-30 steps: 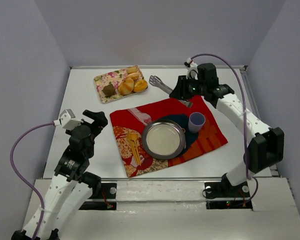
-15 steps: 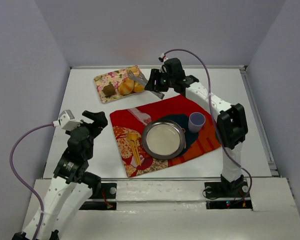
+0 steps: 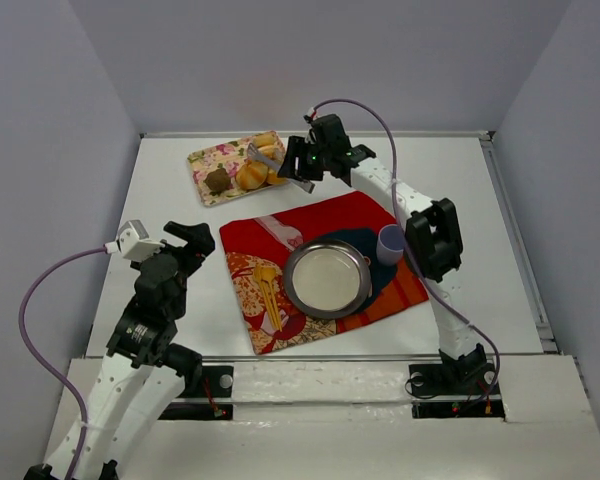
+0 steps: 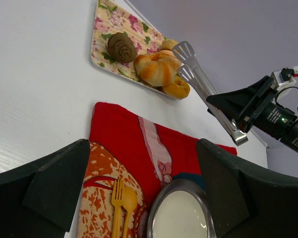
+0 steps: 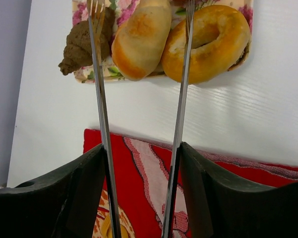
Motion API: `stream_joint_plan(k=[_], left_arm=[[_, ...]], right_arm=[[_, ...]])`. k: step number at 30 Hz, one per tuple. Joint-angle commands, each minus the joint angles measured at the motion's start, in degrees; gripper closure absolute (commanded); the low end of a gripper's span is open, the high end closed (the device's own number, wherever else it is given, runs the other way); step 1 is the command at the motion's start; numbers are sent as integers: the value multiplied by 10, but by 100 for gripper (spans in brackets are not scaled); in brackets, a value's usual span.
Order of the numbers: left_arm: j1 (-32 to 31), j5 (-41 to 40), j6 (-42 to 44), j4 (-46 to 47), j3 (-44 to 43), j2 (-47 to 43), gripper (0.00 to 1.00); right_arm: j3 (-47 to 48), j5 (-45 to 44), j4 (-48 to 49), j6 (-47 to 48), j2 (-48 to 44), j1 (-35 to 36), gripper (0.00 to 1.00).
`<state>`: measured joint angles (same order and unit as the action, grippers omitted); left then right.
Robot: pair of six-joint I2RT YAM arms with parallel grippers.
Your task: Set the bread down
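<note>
A floral tray [image 3: 202, 158] at the back left holds several breads: an oval roll [image 5: 141, 37], a ring-shaped bread [image 5: 206, 42] and a dark brown bun [image 5: 82, 47]. My right gripper [image 3: 305, 165] is part open, holding metal tongs [image 5: 100, 99]. The tong arms are spread and their tips hang over the roll, between the brown bun and the ring bread. No bread is held. A steel plate [image 3: 292, 275] sits empty on the red cloth [image 3: 325, 215]. My left gripper [image 3: 195, 240] is open and empty, left of the cloth.
A lilac cup [image 3: 392, 243] stands on the cloth right of the plate. A yellow fork and spoon [image 3: 267, 295] lie on the cloth left of it. Walls enclose the white table on three sides.
My right arm has swung left with the tongs, from the cloth's back right edge to the bread tray. The left arm has not moved.
</note>
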<state>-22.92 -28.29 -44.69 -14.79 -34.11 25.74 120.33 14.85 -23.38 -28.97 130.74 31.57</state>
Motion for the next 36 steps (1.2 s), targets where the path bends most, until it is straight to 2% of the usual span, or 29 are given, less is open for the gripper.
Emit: stream_joint_plan(k=[1,11,18,22,28,31,36], left_arm=[[-1,-15,-3,27,9,-5,1],[-1,-17,-5,27,11,-8,1],[-1,-17,-9,24,11,-17,1],[-1,-19,-11,21,12,-22,1],[-1,-20,-15,20,15,-36,1],[-1,-21,-16,20,15,-38,1],[-1,-22,-17,18,14,-38,1]], right_arm=[[51,-8,-20,-10,9,14,35],[64,-44,-45,1,14,47,34],[88,-45,-52,-20,37,53,40],[97,-50,-56,-28,44,53,51],[108,-56,-71,-28,51,58,61],[108,-57,-72,-23,49,58,81],[107,-76,-63,1,13,58,92]])
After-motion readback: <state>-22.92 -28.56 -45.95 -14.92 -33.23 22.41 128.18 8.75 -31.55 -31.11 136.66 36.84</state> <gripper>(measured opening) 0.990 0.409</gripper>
